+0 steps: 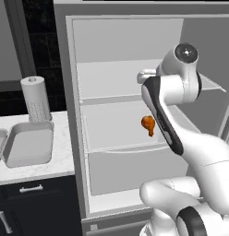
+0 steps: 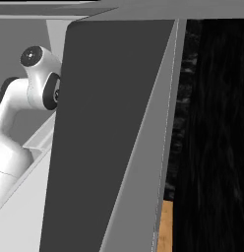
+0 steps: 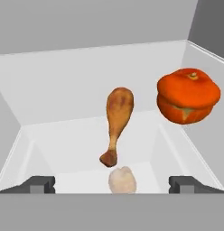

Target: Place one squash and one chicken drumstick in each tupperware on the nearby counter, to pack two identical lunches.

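Jaws of the gripper (image 3: 112, 184) stood spread wide, empty, before the chicken drumstick (image 3: 116, 123) on the fridge shelf (image 3: 77, 135); the squash (image 3: 188, 95) sat just beside that drumstick.

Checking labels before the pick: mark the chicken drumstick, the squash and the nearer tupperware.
chicken drumstick (image 3: 118, 115): hand view, on the meaty upper part.
squash (image 3: 188, 95): hand view, on its orange side, below the stem.
tupperware (image 1: 28, 145): left base view, on the bare floor of the tray nearest the fridge.
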Controlling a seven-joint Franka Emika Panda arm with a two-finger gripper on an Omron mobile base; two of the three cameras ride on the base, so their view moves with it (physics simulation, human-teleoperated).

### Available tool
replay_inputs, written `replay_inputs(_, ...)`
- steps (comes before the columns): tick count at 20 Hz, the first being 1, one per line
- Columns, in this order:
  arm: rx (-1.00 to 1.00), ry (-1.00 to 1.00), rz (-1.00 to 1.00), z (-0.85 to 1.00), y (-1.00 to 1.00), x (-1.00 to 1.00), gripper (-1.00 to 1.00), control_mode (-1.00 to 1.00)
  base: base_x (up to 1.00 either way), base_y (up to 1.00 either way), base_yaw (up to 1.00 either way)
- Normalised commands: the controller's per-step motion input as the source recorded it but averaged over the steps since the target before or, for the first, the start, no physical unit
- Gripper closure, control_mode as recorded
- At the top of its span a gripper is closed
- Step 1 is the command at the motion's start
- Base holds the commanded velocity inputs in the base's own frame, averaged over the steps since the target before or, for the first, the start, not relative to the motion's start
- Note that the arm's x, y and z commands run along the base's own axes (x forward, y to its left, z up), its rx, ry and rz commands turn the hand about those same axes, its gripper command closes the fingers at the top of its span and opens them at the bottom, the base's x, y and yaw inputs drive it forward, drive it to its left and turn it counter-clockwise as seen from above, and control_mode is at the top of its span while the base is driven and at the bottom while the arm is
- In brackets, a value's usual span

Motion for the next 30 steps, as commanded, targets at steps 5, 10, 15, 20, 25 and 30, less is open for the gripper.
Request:
replay_inputs(5, 0.0, 0.01, 0.0, -0.05, -0.03, 0.62, -1.0, -1.0, 0.0, 0.0, 0.0)
replay_inputs(10, 0.0, 0.0, 0.0, -0.26, 0.0, 0.62, -1.0, -1.0, 0.0, 0.0, 0.0)
replay_inputs(15, 0.0, 0.02, 0.0, -0.26, 0.0, 0.53, -1.0, -1.0, 0.0, 0.0, 0.0)
replay_inputs(20, 0.0, 0.02, 0.0, -0.33, 0.0, 0.4, -1.0, -1.0, 0.0, 0.0, 0.0)
replay_inputs(25, 0.0, 0.04, 0.0, -0.52, -0.07, 0.09, 1.0, -1.0, 0.0, 0.0, 0.0)
replay_inputs(30, 0.0, -0.01, 0.0, -0.5, -0.06, -0.09, 1.0, -1.0, 0.0, 0.0, 0.0)
